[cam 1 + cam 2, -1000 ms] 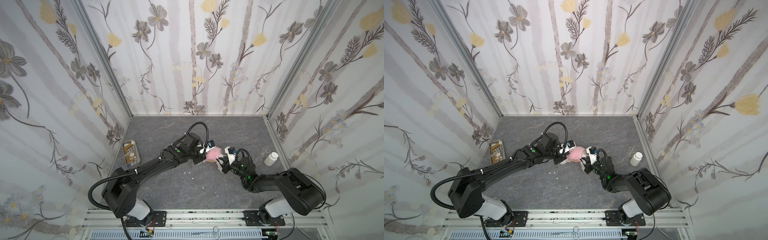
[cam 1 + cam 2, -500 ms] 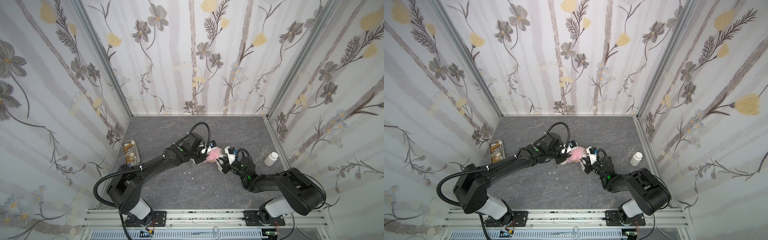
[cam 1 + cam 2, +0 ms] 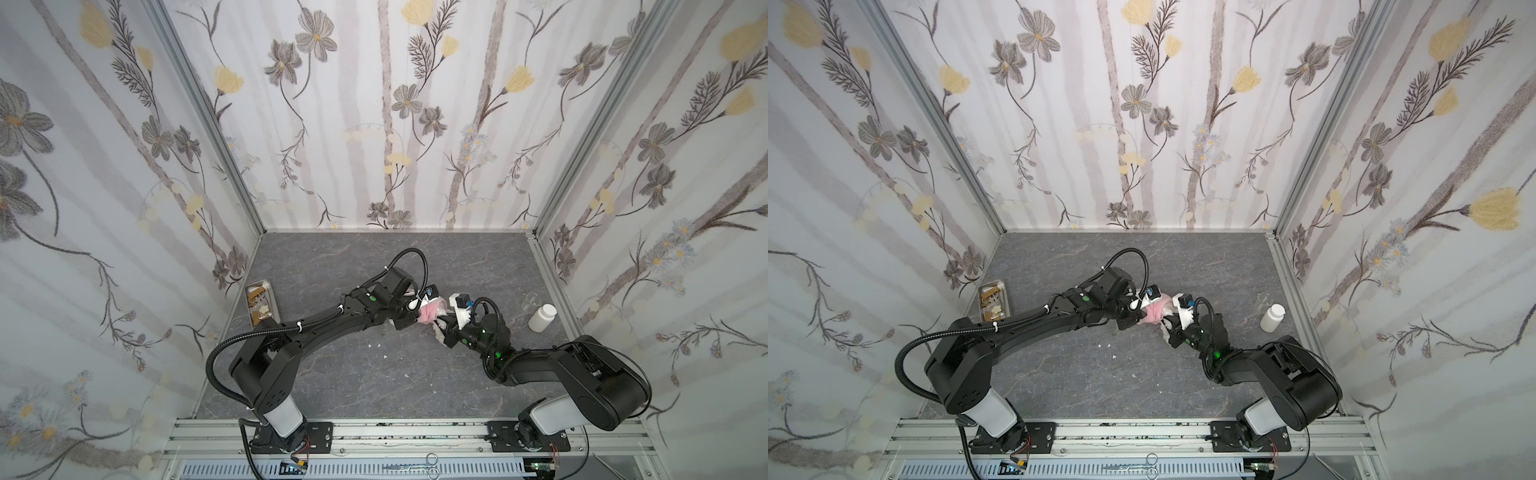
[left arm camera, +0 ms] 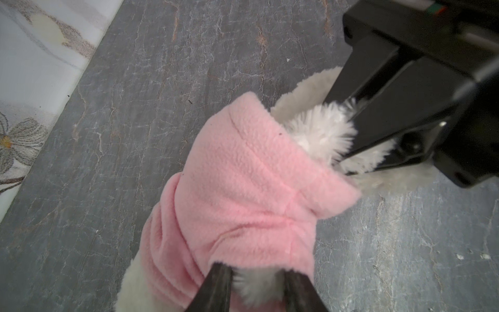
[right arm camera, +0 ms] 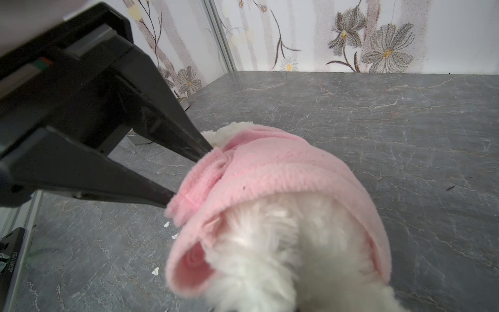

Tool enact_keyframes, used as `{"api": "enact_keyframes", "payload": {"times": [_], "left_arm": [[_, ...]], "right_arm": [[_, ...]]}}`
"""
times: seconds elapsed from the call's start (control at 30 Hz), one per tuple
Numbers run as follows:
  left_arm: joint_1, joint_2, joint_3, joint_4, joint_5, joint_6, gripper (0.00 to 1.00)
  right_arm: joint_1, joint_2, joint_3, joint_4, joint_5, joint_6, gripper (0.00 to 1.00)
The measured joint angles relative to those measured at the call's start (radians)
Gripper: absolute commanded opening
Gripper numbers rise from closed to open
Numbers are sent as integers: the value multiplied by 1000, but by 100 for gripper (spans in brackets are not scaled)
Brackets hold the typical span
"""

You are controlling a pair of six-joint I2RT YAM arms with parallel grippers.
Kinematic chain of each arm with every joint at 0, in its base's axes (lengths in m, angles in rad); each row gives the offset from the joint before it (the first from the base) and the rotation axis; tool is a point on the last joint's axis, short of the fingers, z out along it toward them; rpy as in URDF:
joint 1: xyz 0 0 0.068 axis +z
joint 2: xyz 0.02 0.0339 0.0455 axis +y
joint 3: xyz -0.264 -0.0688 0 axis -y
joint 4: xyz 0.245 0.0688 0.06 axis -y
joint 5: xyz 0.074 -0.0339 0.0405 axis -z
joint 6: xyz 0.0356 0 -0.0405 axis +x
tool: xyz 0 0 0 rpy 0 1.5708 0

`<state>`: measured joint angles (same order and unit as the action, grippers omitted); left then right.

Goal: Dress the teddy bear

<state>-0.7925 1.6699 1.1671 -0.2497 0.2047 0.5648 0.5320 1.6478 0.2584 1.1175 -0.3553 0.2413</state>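
Observation:
The teddy bear [image 4: 321,129], white and fluffy, is held above the grey floor mid-scene with a pink hoodie [image 4: 243,183] pulled over its body. White fur [image 5: 270,243] sticks out of the hoodie [image 5: 283,167] at both ends. In both top views the pink hoodie [image 3: 430,311] [image 3: 1156,311] sits between the two arms. My left gripper [image 4: 258,267] is open, its tips [image 5: 191,174] spread at the hoodie's hem with fur between them. My right gripper [image 4: 348,108] is shut on a tuft of the bear's fur at the opposite end. The bear's face is hidden.
A white bottle [image 3: 542,318] stands near the right wall beside a small clear glass [image 3: 530,301]. A metal tray [image 3: 261,303] with brown bits lies by the left wall. White crumbs [image 3: 378,345] dot the floor in front. Scissors [image 3: 415,469] lie on the front rail.
My left gripper's jaws have parted, letting go of the hoodie's hem, and its arm has shifted a little towards the bear. The right arm has stayed put.

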Motion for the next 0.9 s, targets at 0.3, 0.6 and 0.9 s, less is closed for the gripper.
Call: {"api": "enact_keyframes", "payload": {"times": [0.3,0.6,0.9], "left_arm": [[-1,77,56,-3,-6,0,20],[5,111,90,-1,11,-50,0],[31,-53,-63,101,50,-135,0]], "right_arm": [[14,31,-5,16,16,25,0],[17,42,-13,30,18,38,0],[-42,15,-74,87,-2,94,0]]}}
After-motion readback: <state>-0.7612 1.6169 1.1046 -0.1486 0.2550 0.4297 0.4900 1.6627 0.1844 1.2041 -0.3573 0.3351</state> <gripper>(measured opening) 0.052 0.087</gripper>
